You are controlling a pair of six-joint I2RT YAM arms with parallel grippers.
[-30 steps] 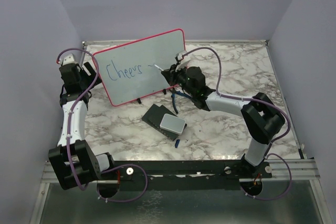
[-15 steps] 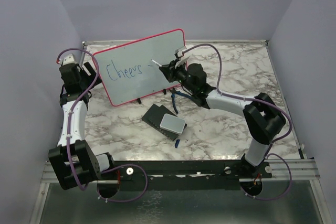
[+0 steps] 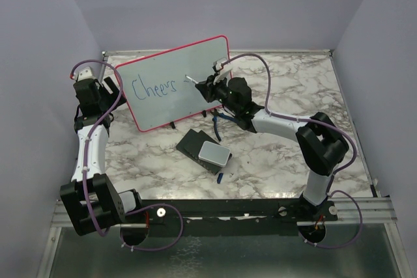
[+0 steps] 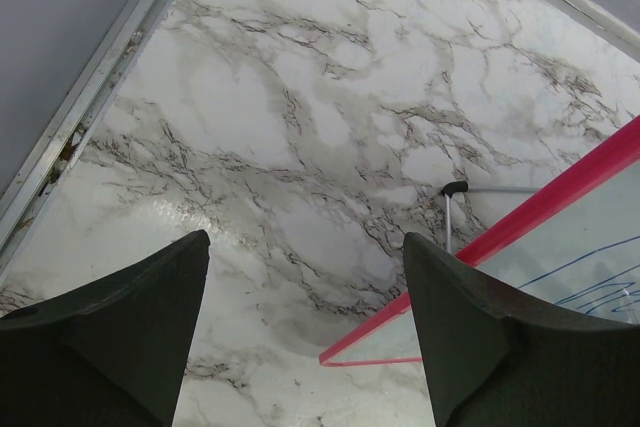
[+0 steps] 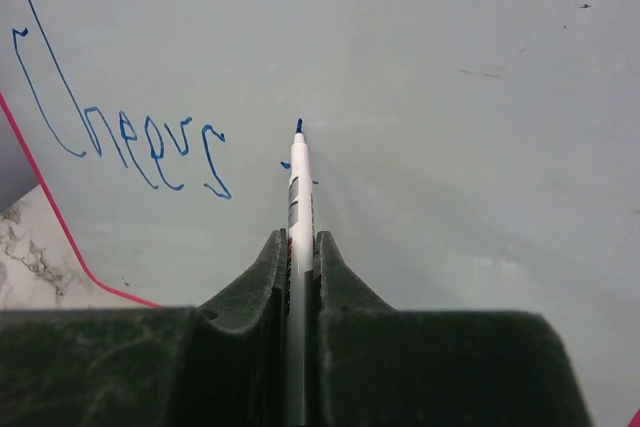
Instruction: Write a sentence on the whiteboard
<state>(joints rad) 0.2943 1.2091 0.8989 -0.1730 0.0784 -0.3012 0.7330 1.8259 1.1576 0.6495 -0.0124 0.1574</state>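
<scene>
At the centre of the top view, the right gripper (image 3: 210,86), clamped on a blue-tipped marker (image 5: 298,197), has crept up and left across the whiteboard (image 3: 195,63), the tip now just above a short blue dash (image 5: 284,164). The sentence (image 5: 120,137) reads only "Cheers", so the second word looks barely begun. Far left, the left gripper (image 4: 305,245) hangs spread and empty beside the board's red edge.

whiteboard (image 4: 565,252) cropped rightward, marker (image 5: 298,197) tip perhaps touching

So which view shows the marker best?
Right wrist: the marker fills the centre, clamped in the right gripper, blue tip at the whiteboard. In the top view it is a tiny white stick; the left wrist view misses it.
</scene>
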